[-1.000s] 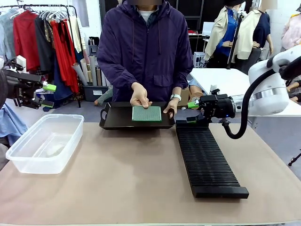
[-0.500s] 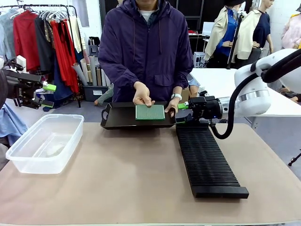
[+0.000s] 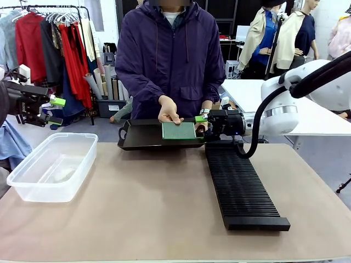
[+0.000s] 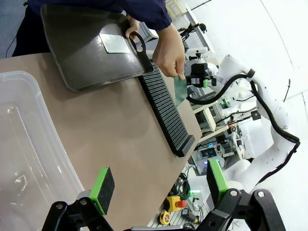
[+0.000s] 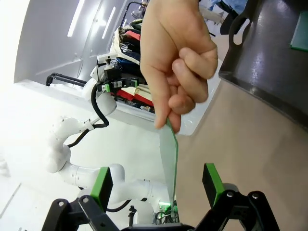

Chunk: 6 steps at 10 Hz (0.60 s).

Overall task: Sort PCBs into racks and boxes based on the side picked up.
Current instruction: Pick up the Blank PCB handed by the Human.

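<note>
PCB handover at the far end of the long black slotted rack point(image 3: 241, 183).
The clear rectangular plastic tub point(image 3: 52, 164) sits well left of the rack. The dark shallow handled tray point(image 3: 140, 137), just beside the rack's far end, holds one flat green PCB point(image 3: 179, 130). A person's hand point(image 5: 178, 57) holds a second green PCB point(image 5: 169, 159) edge-on between the right gripper's point(image 5: 157, 185) spread, unclenched fingers. The left gripper point(image 4: 159, 180) is spread and empty.
</note>
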Tool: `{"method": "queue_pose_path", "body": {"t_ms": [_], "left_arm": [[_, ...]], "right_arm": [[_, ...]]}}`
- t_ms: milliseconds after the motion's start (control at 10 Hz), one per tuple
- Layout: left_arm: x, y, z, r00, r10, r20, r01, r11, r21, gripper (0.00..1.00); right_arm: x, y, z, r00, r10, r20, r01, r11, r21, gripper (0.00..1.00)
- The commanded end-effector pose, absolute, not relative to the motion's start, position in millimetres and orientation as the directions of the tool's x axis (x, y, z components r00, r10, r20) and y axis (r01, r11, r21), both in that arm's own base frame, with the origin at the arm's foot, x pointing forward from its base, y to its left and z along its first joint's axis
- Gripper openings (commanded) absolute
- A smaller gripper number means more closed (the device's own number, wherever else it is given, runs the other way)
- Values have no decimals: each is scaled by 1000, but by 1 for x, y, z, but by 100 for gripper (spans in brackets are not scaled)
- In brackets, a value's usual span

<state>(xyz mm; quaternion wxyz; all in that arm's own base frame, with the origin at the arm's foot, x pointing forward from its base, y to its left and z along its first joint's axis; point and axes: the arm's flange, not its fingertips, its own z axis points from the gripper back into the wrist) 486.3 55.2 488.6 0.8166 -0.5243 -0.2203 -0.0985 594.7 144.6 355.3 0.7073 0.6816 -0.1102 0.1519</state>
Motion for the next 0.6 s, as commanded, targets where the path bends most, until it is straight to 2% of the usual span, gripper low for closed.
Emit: {"method": "queue_pose_path", "body": {"t_ms": [0, 300, 400, 500], "left_arm": [[486, 56, 490, 882, 71, 466, 394, 429, -813, 100], [486, 56, 490, 882, 71, 466, 394, 429, -813, 100], [486, 56, 490, 882, 71, 466, 394, 429, -813, 100], [486, 56, 490, 882, 71, 466, 394, 429, -813, 100]], "right_arm": [[607, 162, 355, 924, 36, 381, -383, 47, 923, 100], [612, 170, 357, 919, 2, 393, -393, 63, 918, 100], [612, 170, 357, 919, -6, 395, -394, 65, 917, 92], [613, 168, 357, 917, -27, 397, -394, 72, 916, 75]]}}
